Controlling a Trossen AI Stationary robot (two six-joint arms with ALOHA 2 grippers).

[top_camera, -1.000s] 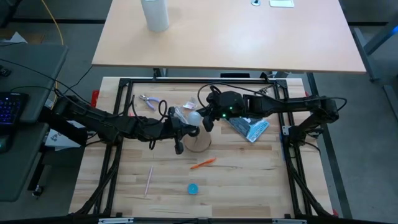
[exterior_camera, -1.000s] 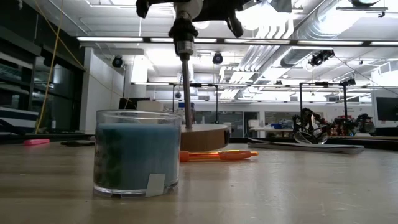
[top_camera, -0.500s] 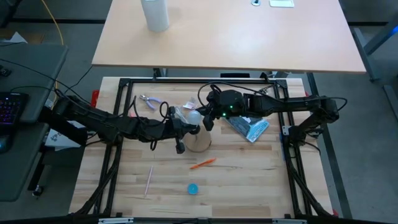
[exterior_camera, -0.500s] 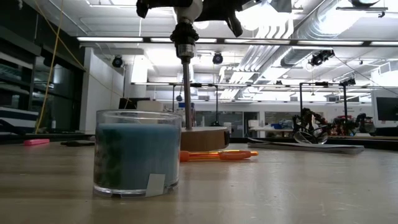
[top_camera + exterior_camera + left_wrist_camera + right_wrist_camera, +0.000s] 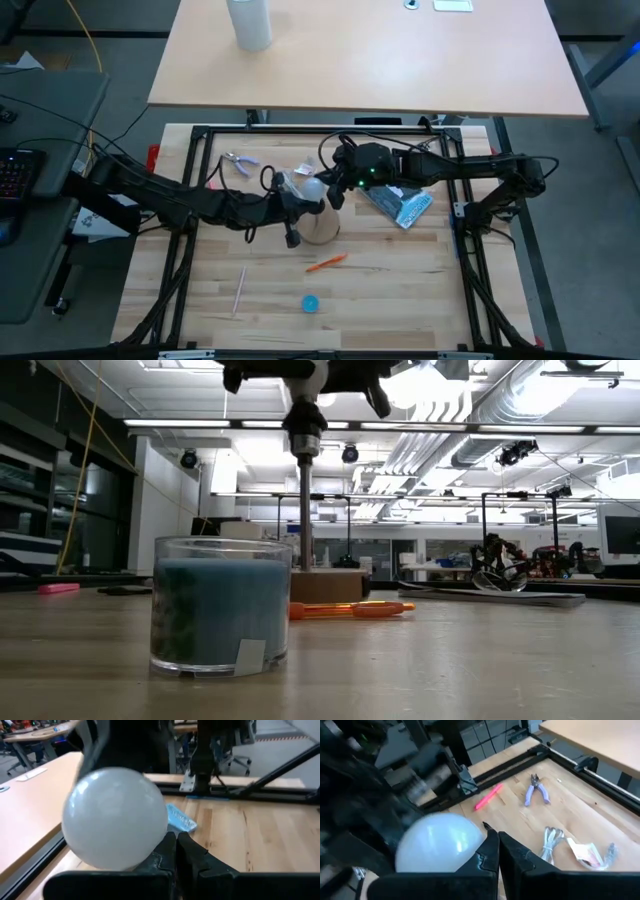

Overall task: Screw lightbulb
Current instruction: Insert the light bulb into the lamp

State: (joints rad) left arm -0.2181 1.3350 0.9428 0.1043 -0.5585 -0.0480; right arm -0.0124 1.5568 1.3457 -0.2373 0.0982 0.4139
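Btwn both grippers (image 5: 318, 192): lightbulb (image 5: 310, 188).

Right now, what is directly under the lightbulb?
Under the lightbulb, the round wooden base and its thin post show. The socket shows at the top of the post, below both grippers' jaws.

**Two dark arms**

Both arms are black, built of slim jointed links with black cables looped loosely along them. The right arm (image 5: 440, 170) shows a small green light on its wrist housing, just beside the lightbulb (image 5: 311, 187). The left arm (image 5: 180, 200) carries a chunky black wrist block. The fingers (image 5: 192, 857) are matt black, angular and ridged.
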